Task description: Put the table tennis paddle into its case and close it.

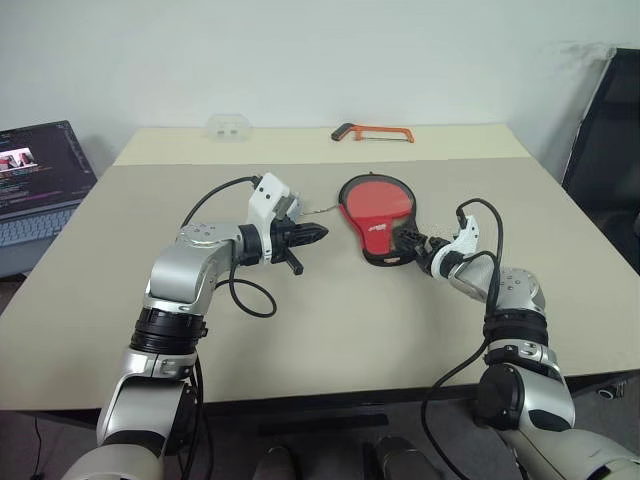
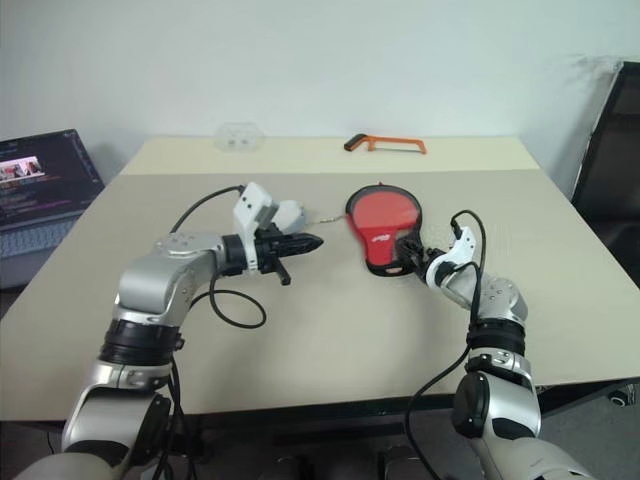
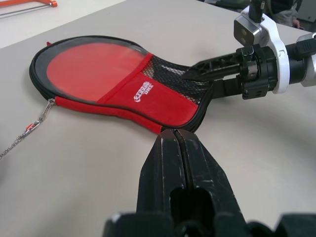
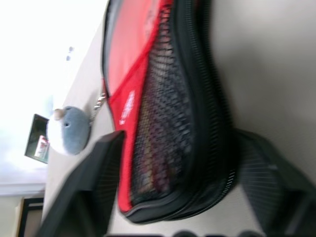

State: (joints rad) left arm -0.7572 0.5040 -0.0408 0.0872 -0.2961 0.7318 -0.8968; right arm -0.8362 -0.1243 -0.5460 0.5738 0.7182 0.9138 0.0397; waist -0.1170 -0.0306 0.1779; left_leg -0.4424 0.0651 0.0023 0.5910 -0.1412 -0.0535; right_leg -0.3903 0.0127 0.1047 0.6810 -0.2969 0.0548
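Observation:
The case point(image 1: 375, 215) lies flat on the table, red side up, with black mesh and white lettering point(image 3: 143, 91) over its narrow end. A round red face fills its wide end point(image 3: 89, 66); I cannot tell whether that is the table tennis paddle, and no handle shows. My right gripper point(image 1: 408, 240) is at the narrow end with a finger point(image 4: 94, 177) against each side of the case point(image 4: 173, 98). My left gripper point(image 1: 315, 235) hovers shut and empty left of the case. A chain on the zip pull point(image 3: 37, 121) leads to a blue-grey plush charm point(image 4: 69, 131).
An orange-framed hacksaw point(image 1: 372, 132) and a clear plastic box point(image 1: 228, 126) lie at the table's far edge. An open laptop point(image 1: 35, 180) stands off the table's left side, and a large black panel point(image 1: 610, 130) is at the right.

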